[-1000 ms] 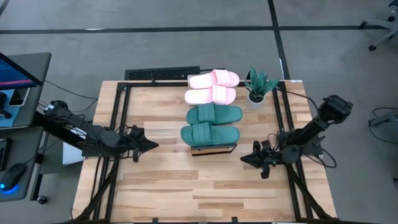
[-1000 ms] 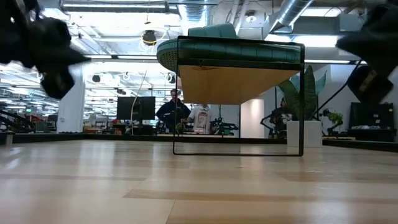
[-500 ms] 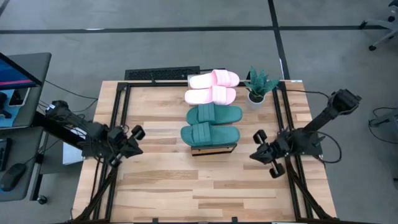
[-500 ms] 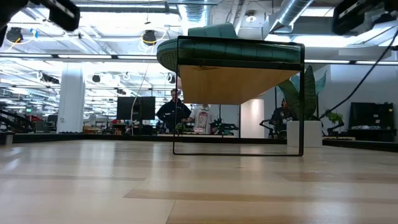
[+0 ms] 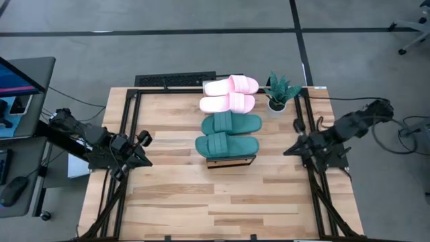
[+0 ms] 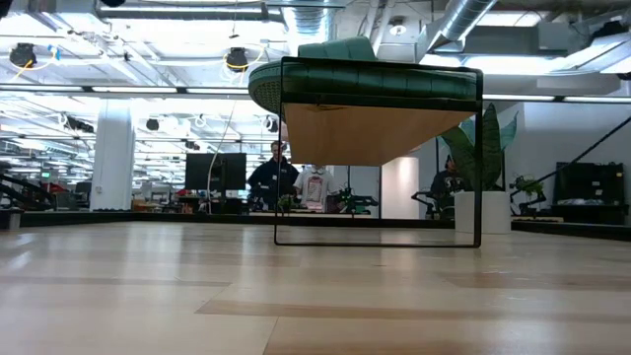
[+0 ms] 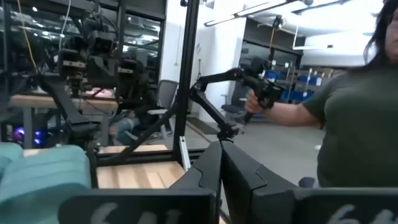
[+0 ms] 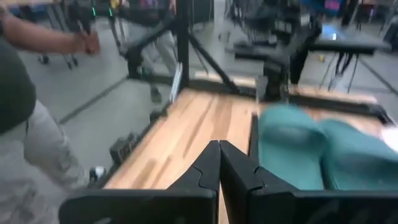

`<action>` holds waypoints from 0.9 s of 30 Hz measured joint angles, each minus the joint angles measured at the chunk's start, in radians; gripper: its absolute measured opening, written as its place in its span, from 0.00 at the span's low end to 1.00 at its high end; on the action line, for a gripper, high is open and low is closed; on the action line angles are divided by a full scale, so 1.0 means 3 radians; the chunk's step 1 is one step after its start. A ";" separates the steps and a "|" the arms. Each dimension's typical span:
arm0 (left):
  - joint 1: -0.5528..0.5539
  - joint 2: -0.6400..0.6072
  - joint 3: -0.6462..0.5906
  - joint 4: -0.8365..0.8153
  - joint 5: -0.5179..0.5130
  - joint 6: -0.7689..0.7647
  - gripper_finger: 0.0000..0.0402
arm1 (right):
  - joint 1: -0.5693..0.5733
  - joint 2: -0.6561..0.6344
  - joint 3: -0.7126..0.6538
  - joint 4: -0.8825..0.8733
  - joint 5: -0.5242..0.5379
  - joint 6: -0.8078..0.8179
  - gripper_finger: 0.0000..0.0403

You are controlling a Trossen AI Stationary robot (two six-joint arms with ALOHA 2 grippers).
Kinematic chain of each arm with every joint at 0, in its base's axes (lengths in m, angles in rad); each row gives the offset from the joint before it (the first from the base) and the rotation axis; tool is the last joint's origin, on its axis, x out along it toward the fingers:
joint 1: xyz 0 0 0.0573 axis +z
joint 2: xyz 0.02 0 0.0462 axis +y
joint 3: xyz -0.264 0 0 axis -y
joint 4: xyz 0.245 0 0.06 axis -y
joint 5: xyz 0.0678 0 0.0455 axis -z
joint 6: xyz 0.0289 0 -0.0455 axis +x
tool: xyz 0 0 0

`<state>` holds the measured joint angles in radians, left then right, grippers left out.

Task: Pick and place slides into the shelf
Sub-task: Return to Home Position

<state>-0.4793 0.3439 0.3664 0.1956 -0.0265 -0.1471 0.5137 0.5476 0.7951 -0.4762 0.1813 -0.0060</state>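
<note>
All the slides lie side by side, soles down, on the shelf at the table's middle. The two pink slides are at its far end and the two teal slides at its near end. The low view shows the shelf's black frame with a teal slide on top. My left gripper is shut near the table's left edge, its fingertips closed. My right gripper is shut near the right edge, its fingertips closed. Both point toward the shelf.
A potted plant stands just right of the pink slides. A black bar lies along the far edge. Bare wood tabletop spreads in front of the shelf. A person stands beyond the table holding a device.
Both arms have drawn back from the table's middle. The left gripper has moved toward the left edge and the right gripper toward the right edge. Both have risen out of the low view. The slides and the shelf have stayed still.
</note>
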 joint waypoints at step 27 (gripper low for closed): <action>0.0000 0.0001 0.0123 -0.0337 -0.0038 0.0071 0.00 | 0.0010 -0.1770 -0.1472 0.0371 -0.0116 0.0546 0.00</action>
<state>-0.4793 0.3443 0.4034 0.0945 -0.0380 -0.1257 0.5167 0.0165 0.3534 -0.3649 0.1465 0.1577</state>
